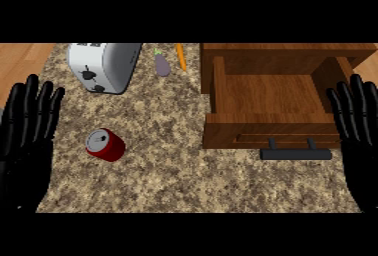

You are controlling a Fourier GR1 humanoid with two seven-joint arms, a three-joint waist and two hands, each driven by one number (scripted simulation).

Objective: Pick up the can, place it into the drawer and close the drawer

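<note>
The can (105, 145) sat on the counter (184, 180) left of the open drawer (258, 131), clear of both hands. The left hand (26, 130) and right hand (359, 125) rested spread, the right partly cut off; beside the cropped toaster (103, 65) lay perhaps an eggplant (162, 65).

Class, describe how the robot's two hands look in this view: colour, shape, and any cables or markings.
The left hand and right hand match. Both are plain black, with long, slender fingers and a faint sheen along them. No cables, markings or sleeves show, and the forearms are not visible.
</note>
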